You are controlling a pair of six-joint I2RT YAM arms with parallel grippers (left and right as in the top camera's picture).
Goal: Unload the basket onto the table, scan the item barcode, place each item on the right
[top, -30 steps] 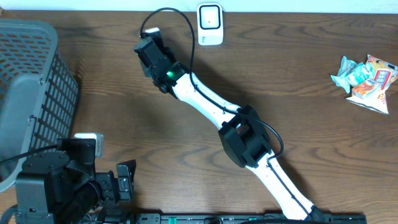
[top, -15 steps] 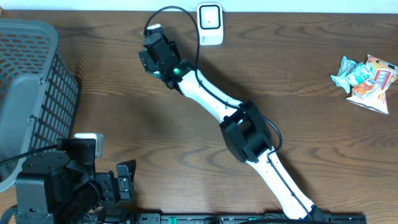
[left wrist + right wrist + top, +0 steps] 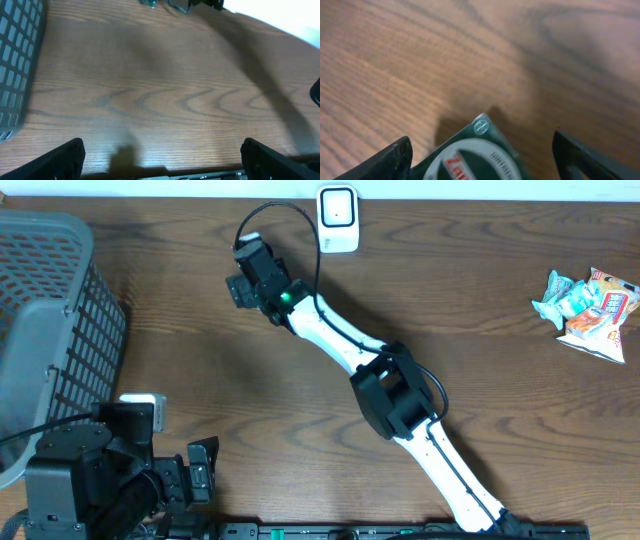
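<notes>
Green item sits low between the right gripper's spread fingers, neither visibly touching it, down-left of the white scanner; its long axis is hidden. The left gripper, much farther from the scanner, gapes empty.

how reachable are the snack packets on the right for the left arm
Probably not: the snack packets lie across the table from the left pincer by the basket, with the right arm stretched between.
</notes>
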